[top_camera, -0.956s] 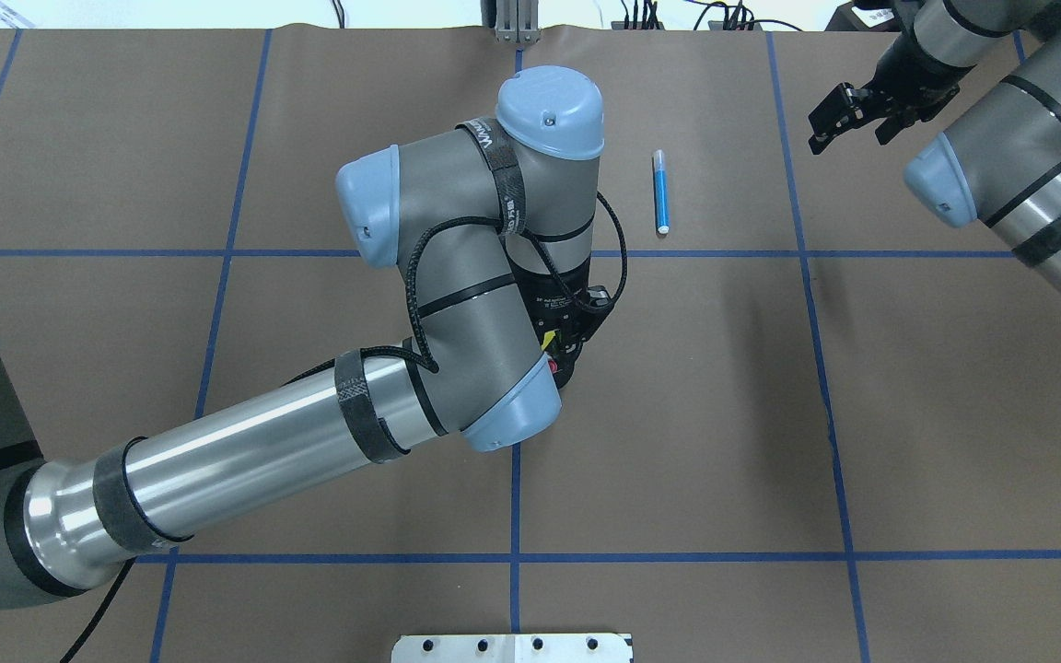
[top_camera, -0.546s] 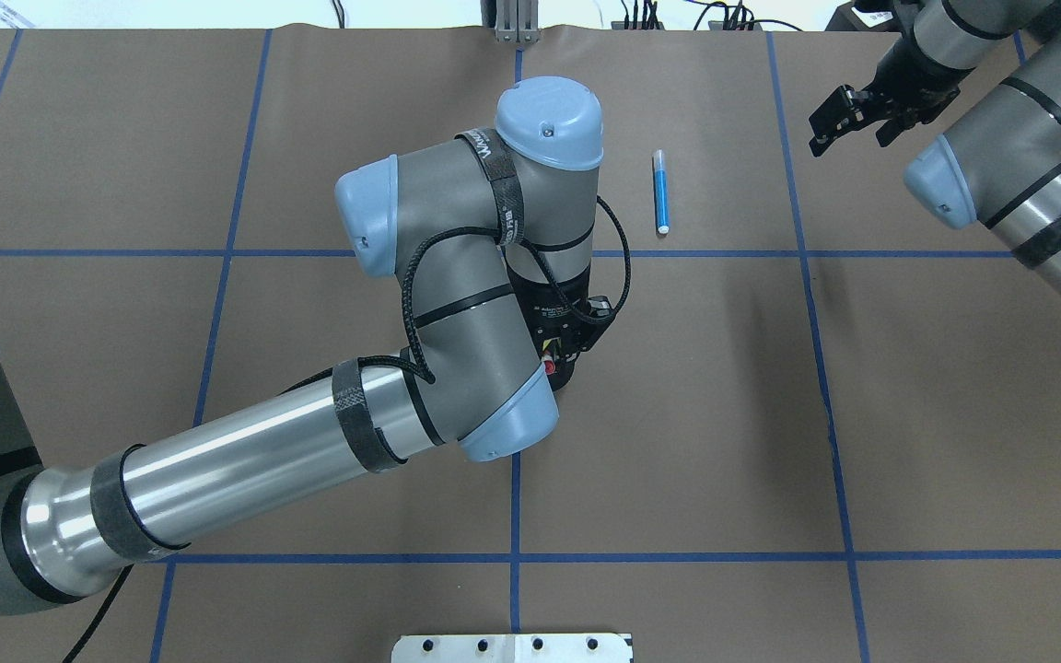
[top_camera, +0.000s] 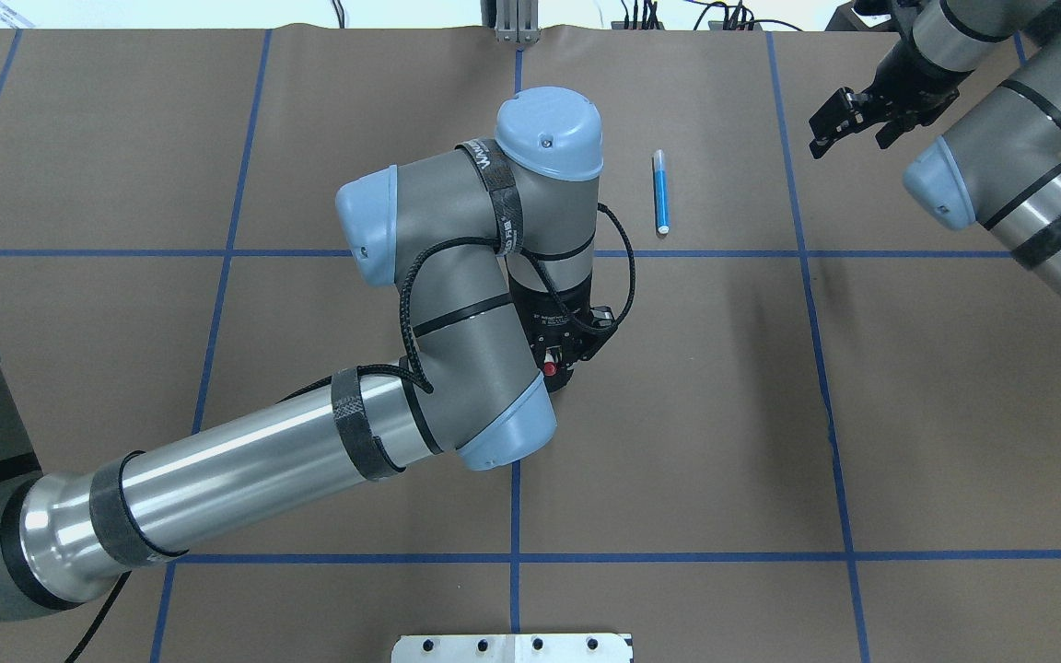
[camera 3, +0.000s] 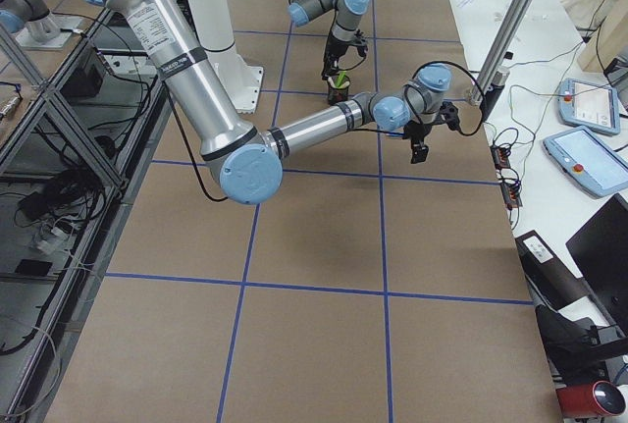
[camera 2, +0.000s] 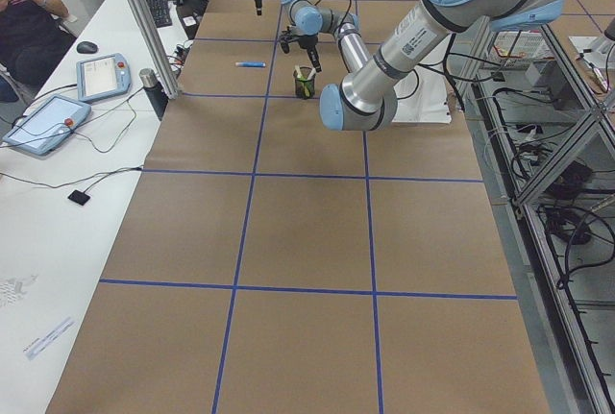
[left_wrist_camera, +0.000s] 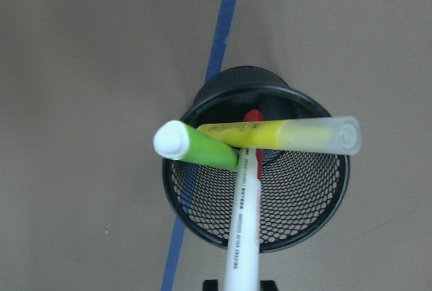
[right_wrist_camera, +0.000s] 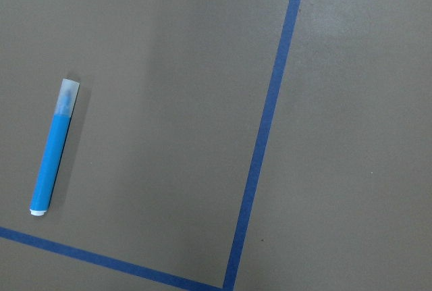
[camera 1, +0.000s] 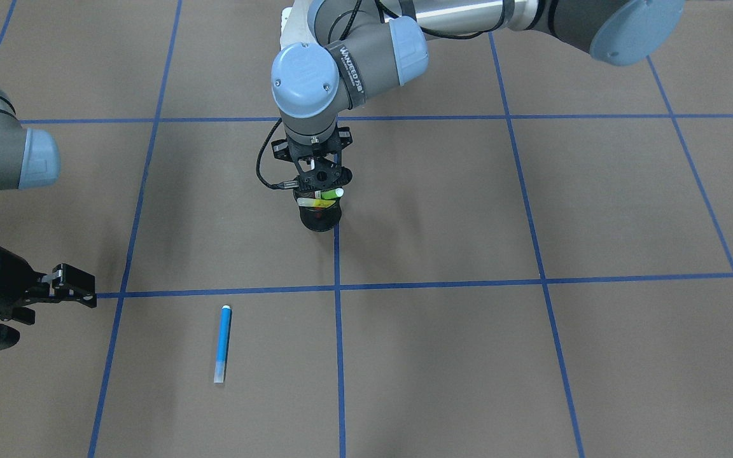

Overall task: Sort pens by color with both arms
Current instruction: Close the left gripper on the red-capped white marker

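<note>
I start at the black mesh cup (left_wrist_camera: 307, 200), which I use as my landmark. Three pens stand in it: the light green pen (left_wrist_camera: 202, 148) and the yellow pen (left_wrist_camera: 270, 134) lie crossed over its mouth, and the white pen (left_wrist_camera: 244, 237) has its red cap down inside. My left gripper (camera 1: 319, 183) hangs straight over the cup. In the wrist view its fingertips only just show, one on each side of the white pen's upper end. I cannot tell whether they are pressing on it.

Farther out, beyond the cup from the robot's base and toward its right, the blue pen (top_camera: 660, 191) lies flat and alone on the table (top_camera: 724, 414). Farther right again, well apart from the cup, my right gripper (top_camera: 848, 124) hovers with its jaws spread and nothing between them.

By my reckoning the sort is about a quarter done. One pen is out and three are left to pull, with the white pen looking like the next.
</note>
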Controlling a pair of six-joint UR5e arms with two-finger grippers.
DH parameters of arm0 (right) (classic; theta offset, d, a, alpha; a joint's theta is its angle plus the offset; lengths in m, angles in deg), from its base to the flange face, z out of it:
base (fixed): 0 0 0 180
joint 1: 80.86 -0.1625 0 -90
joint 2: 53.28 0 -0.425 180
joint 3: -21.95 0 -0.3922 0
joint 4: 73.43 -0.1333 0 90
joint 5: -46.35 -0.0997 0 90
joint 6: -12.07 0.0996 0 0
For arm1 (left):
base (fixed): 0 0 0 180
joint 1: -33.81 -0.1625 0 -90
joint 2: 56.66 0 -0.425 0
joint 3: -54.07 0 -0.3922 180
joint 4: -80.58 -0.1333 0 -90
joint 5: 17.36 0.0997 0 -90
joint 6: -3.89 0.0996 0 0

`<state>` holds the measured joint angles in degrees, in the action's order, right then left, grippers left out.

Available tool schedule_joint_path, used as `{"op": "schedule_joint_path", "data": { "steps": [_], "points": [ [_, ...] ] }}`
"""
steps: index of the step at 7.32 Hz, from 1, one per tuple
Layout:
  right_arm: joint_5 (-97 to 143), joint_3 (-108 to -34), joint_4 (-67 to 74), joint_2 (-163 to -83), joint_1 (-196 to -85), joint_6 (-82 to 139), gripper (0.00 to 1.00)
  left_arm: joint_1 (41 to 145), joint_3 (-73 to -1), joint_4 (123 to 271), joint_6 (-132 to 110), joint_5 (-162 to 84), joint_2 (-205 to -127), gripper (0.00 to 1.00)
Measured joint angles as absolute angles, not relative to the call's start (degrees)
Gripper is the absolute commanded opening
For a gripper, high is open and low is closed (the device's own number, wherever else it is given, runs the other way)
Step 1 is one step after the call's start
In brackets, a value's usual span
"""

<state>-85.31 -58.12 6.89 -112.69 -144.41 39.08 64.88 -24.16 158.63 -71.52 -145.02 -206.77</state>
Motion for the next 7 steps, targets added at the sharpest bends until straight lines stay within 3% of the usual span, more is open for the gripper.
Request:
{"op": "schedule_joint_path", "data": {
  "steps": [4,7],
  "points": [
    [-85.23,-57.81,6.82,-112.67,-144.41,39.08,0.98,64.84,-24.68,159.73,-70.66,-145.12,-206.31,0.14],
    [-85.22,-57.58,6.76,-112.68,-144.41,39.14,0.98,64.83,-29.88,159.51,-70.48,-145.9,-204.51,0.13]
  ]
}}
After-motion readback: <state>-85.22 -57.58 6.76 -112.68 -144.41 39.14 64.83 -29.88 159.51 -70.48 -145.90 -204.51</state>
